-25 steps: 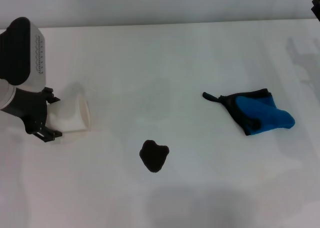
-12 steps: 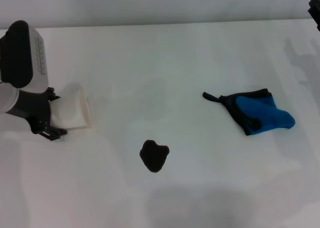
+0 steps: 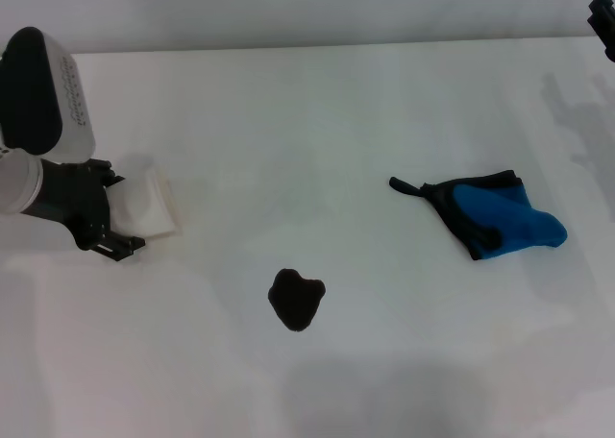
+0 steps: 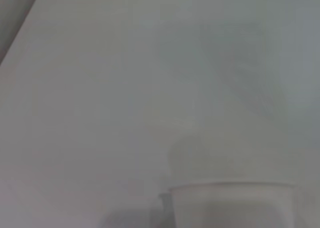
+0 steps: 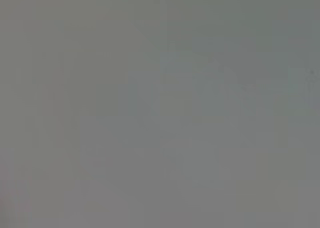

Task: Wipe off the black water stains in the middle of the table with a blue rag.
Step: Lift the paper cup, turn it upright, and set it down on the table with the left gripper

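No wiping is done yet. Left pincer (image 3: 123, 219) sits at the bench's (image 3: 317, 111) left edge, open at a white paper cup (image 3: 146, 204). Black water stains (image 3: 295, 299) remain mid-bench. Blue rag (image 3: 500, 217) lies untouched to their right. Right pincer (image 3: 603, 20) state: open.

Looks like a lab or robot test bench to me, not anybody's home. It's just a big plain white table (image 3: 317, 102) with a bare pale wall behind it, no decor at all. The only stuff set out is a blue rag (image 3: 495, 217), a white paper cup (image 3: 144, 205) and a staged-looking black blotch (image 3: 295, 299).
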`<action>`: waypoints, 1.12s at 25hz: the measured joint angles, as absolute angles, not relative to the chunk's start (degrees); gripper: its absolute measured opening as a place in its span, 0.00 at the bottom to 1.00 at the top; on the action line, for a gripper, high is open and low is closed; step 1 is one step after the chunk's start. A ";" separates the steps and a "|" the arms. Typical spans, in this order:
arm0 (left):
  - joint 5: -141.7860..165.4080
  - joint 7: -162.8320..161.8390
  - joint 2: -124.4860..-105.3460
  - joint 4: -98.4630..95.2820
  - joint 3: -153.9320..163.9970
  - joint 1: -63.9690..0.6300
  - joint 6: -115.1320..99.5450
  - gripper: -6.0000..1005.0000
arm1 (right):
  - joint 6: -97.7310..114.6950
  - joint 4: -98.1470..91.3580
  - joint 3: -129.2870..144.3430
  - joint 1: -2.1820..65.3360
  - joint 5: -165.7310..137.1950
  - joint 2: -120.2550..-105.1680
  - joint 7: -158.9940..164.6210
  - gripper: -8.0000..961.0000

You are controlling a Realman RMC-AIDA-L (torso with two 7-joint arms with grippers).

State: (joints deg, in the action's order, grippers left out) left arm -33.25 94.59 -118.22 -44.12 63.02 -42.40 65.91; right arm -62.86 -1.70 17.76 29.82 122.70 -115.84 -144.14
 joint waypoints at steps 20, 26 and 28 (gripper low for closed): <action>-43.34 92.09 -118.93 -46.35 63.33 -38.06 60.86 0.76 | -63.48 -1.77 18.18 29.14 122.49 -115.67 -144.18 0.88; -57.42 93.42 -118.95 -51.09 63.55 -32.26 57.61 0.76 | -63.48 -2.00 18.10 29.10 122.43 -115.62 -144.18 0.88; -63.44 95.74 -118.94 -51.63 63.46 -30.09 56.39 0.76 | -63.46 -2.10 18.14 29.09 122.42 -115.61 -144.20 0.88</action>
